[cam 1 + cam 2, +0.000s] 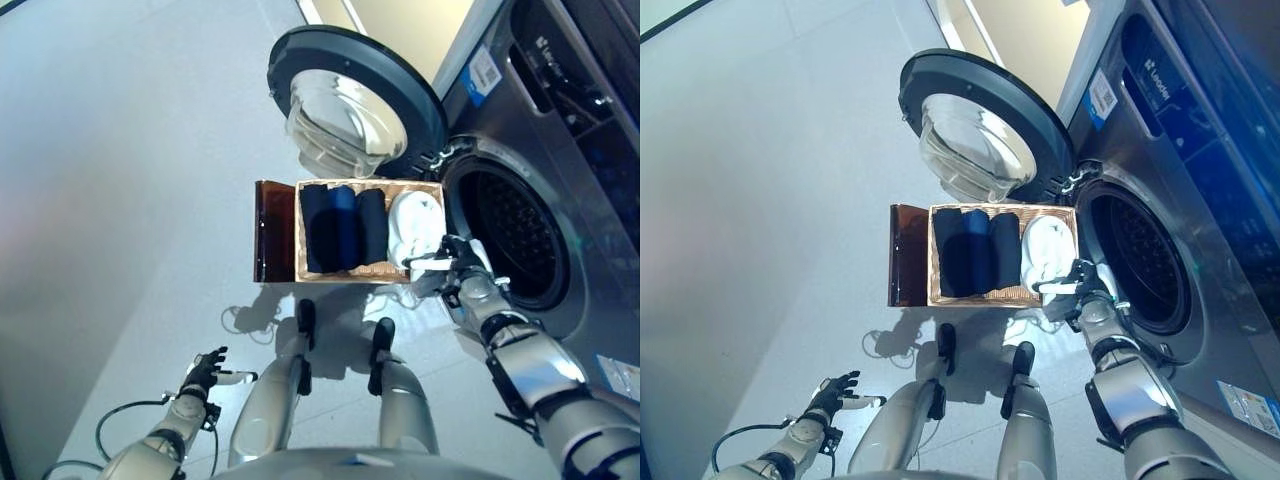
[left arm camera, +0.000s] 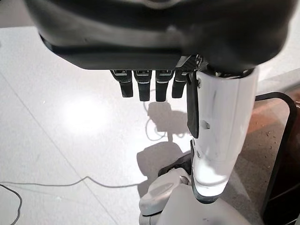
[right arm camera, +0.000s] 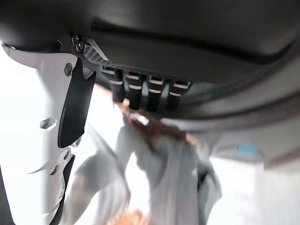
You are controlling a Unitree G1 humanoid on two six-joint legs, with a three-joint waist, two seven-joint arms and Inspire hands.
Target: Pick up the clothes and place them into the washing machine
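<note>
A wicker basket (image 1: 350, 273) stands on a small table before the washing machine (image 1: 560, 150). Folded dark blue clothes (image 1: 342, 228) lie in it, with a white garment (image 1: 412, 228) at its right end. My right hand (image 1: 460, 275) hovers at the basket's front right corner, just beside the white garment, between it and the drum opening (image 1: 510, 235). In the right wrist view its fingers (image 3: 140, 91) are straight and hold nothing, and the white cloth (image 3: 173, 168) shows past them. My left hand (image 1: 203, 375) hangs open low at the left, over bare floor.
The washer's round door (image 1: 350, 105) stands swung open behind the basket. The table's dark brown top shows at the basket's left side. Pale grey floor (image 1: 120, 200) stretches to the left.
</note>
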